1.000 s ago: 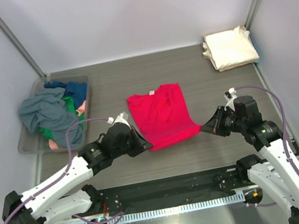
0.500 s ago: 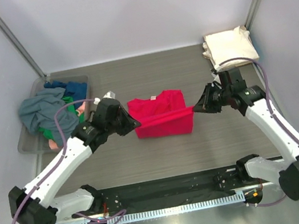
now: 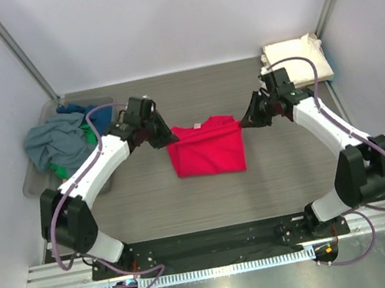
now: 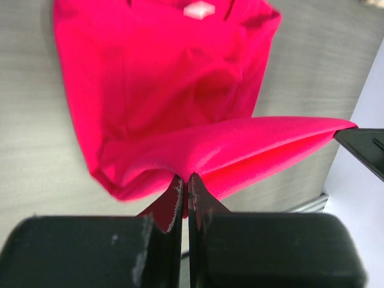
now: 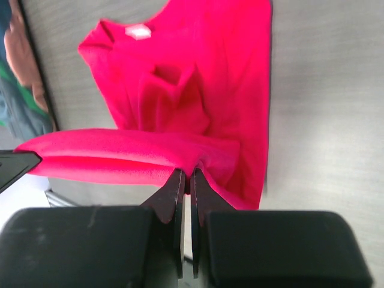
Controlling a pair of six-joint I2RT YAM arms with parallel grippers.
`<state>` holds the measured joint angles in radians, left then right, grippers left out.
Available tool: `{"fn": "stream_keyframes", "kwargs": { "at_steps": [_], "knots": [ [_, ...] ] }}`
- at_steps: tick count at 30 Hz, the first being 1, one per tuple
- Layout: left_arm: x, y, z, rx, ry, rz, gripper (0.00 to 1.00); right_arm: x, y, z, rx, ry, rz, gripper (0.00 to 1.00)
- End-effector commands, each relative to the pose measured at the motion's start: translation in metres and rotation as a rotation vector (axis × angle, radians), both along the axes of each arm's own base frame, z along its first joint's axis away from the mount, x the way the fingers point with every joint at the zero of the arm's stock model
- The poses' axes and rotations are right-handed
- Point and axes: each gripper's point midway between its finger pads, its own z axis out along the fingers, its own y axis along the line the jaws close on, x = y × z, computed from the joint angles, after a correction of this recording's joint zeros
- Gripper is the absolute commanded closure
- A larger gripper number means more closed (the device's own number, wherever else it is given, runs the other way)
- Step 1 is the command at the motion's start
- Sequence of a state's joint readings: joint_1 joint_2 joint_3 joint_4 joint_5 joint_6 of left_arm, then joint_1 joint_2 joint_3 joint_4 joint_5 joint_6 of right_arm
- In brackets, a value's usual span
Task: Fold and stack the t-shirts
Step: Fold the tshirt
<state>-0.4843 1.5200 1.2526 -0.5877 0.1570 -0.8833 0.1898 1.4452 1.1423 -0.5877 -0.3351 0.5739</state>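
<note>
A bright red t-shirt (image 3: 206,147) lies mid-table, its near hem lifted and folded back over the body toward the collar. My left gripper (image 3: 167,138) is shut on the hem's left corner (image 4: 183,174). My right gripper (image 3: 243,122) is shut on the hem's right corner (image 5: 187,169). The hem hangs taut between them, above the shirt's upper part (image 4: 162,72). A white label (image 5: 137,32) shows at the collar. A cream-white folded t-shirt (image 3: 296,61) sits at the far right corner. Grey, blue, green and pink shirts (image 3: 65,140) are heaped in the bin.
A clear plastic bin (image 3: 40,187) stands at the left edge of the table. Walls close in the table on the left, back and right. A black rail runs along the near edge by the arm bases.
Both grippers have carried the red shirt's near hem away from the bases, up and over the body toward the collar, so the shirt now looks about three quarters as long.
</note>
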Motion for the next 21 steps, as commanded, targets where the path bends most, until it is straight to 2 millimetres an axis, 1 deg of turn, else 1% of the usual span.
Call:
{"fn": "stream_keyframes", "kwargs": {
  "at_steps": [1, 2, 3, 4, 5, 6, 7, 8, 9, 10, 11, 12, 13, 14, 15, 16, 17, 18, 19, 20, 21],
  "knots": [
    [0.029, 0.015, 0.001, 0.046, -0.022, -0.004, 1.00, 0.048, -0.019, 0.017, -0.058, -0.127, -0.066, 0.99],
    [0.035, 0.014, -0.003, 0.050, -0.016, -0.007, 1.00, 0.055, -0.019, 0.005, -0.064, -0.099, -0.069, 0.99],
    [0.042, 0.015, -0.017, 0.069, 0.012, -0.011, 1.00, 0.065, -0.018, 0.009, -0.062, -0.118, -0.075, 0.99],
    [0.052, 0.015, -0.015, 0.062, 0.010, -0.006, 1.00, 0.072, -0.017, 0.005, -0.058, -0.109, -0.073, 0.99],
    [0.057, 0.017, -0.020, 0.066, 0.021, -0.002, 1.00, 0.079, -0.016, -0.007, -0.060, -0.080, -0.068, 0.99],
    [0.063, 0.018, -0.024, 0.071, 0.023, -0.001, 1.00, 0.090, -0.014, -0.005, -0.055, -0.090, -0.069, 0.99],
    [0.071, 0.022, -0.041, 0.084, 0.059, 0.008, 1.00, 0.096, -0.012, -0.008, -0.052, -0.087, -0.064, 0.99],
    [0.081, 0.022, -0.040, 0.076, 0.054, 0.008, 1.00, 0.103, -0.012, -0.025, -0.058, -0.050, -0.062, 0.99],
    [0.087, 0.023, -0.046, 0.081, 0.069, 0.007, 1.00, 0.113, -0.011, -0.022, -0.055, -0.065, -0.062, 0.99],
    [0.098, 0.026, -0.053, 0.075, 0.092, 0.014, 1.00, 0.119, -0.010, -0.026, -0.051, -0.058, -0.058, 0.99],
    [0.104, 0.028, -0.059, 0.079, 0.100, 0.017, 1.00, 0.124, -0.008, -0.032, -0.049, -0.050, -0.054, 0.99],
    [0.110, 0.029, -0.065, 0.084, 0.107, 0.021, 1.00, 0.134, -0.007, -0.040, -0.048, -0.041, -0.053, 0.99],
    [0.115, 0.035, -0.080, 0.094, 0.141, 0.028, 1.00, 0.139, -0.007, -0.046, -0.044, -0.030, -0.049, 0.99],
    [0.125, 0.032, -0.075, 0.078, 0.127, 0.026, 0.99, 0.144, -0.006, -0.049, -0.035, -0.025, -0.046, 0.99],
    [0.129, 0.034, -0.079, 0.078, 0.136, 0.023, 0.98, 0.152, -0.005, -0.058, -0.029, -0.012, -0.044, 0.97],
    [0.135, 0.036, -0.084, 0.078, 0.148, 0.027, 0.96, 0.157, -0.006, -0.060, -0.022, -0.009, -0.043, 0.92],
    [0.138, 0.038, -0.098, 0.090, 0.180, 0.024, 0.85, 0.160, -0.003, -0.061, 0.001, -0.004, -0.036, 0.75],
    [0.147, 0.037, -0.092, 0.081, 0.172, 0.017, 0.80, 0.167, -0.004, -0.062, 0.013, -0.003, -0.041, 0.63],
    [0.150, 0.036, -0.092, 0.079, 0.180, 0.011, 0.78, 0.169, -0.004, -0.060, 0.025, -0.006, -0.041, 0.52],
    [0.152, 0.037, -0.101, 0.090, 0.204, 0.008, 0.67, 0.171, -0.005, -0.057, 0.025, -0.013, -0.046, 0.37],
    [0.153, 0.038, -0.095, 0.091, 0.205, 0.003, 0.60, 0.174, -0.005, -0.052, 0.021, -0.027, -0.050, 0.31]
  ]
}}
